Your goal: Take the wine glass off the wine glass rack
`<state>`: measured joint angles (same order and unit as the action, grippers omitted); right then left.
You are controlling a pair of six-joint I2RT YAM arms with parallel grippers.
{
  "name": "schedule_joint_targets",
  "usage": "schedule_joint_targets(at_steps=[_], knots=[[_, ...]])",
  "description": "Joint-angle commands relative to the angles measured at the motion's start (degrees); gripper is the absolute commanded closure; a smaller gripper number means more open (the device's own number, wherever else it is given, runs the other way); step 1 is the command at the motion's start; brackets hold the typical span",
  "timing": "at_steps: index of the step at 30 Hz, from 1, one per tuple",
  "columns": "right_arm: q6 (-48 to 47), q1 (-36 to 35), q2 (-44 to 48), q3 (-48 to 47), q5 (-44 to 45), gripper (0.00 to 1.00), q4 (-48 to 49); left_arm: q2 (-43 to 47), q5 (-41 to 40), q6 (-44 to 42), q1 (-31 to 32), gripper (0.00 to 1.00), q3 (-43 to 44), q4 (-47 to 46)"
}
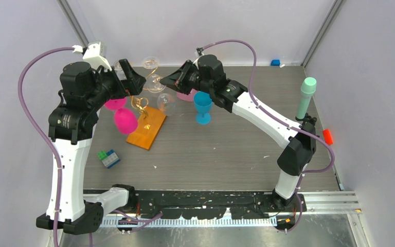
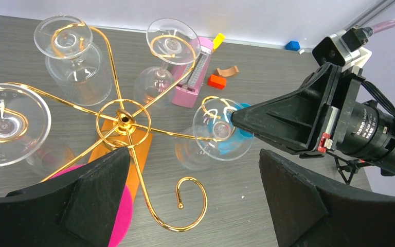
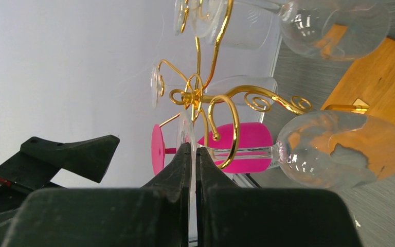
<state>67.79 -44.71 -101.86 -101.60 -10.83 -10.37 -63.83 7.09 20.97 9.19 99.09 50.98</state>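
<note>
Looking through the right wrist view, we see the right end effector (image 3: 194, 154) closed narrow on the thin foot of the clear wine glass (image 3: 339, 149). The glass hangs bowl-down, with its stem threaded through a curled arm of the wine glass rack (image 2: 123, 119). In the left wrist view that glass sits right of centre, on the arm nearest the black fingers. The left end effector (image 2: 190, 159) hovers above the rack at the bottom of that frame, spread wide and holding nothing.

We judge the grip to be the weak point. Only the rim of a slick glass disc is pinched, so the hanging bowl could twist or slide it out of the pads. A pull that does not follow the open side of the curl would catch the stem on the wire. That could tip the rack on the surface and rattle the other clear glasses. Nothing braces the orange base (image 1: 145, 128), and the blue goblet (image 1: 202, 105) stands near enough for a swinging bowl to hit it.
</note>
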Motion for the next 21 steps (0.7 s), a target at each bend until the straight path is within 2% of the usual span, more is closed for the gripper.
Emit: schedule_joint_targets(at_steps=[1,14,21], knots=[[2.32,-1.10,2.57,-0.97,-2.81,1.00,6.05,1.15,-0.63,-1.09,-0.22,0.00,0.58,-0.70],[2.72,-1.26,-1.78,-4.49,-2.74,1.00,11.40,1.58,-1.29,-1.27,-0.20,0.00,0.49,-0.52],[1.59,-0.90,-4.27,-8.57,0.82,1.00,10.02,1.69,-1.44,-1.37,-0.23,0.00,0.75,-0.44]])
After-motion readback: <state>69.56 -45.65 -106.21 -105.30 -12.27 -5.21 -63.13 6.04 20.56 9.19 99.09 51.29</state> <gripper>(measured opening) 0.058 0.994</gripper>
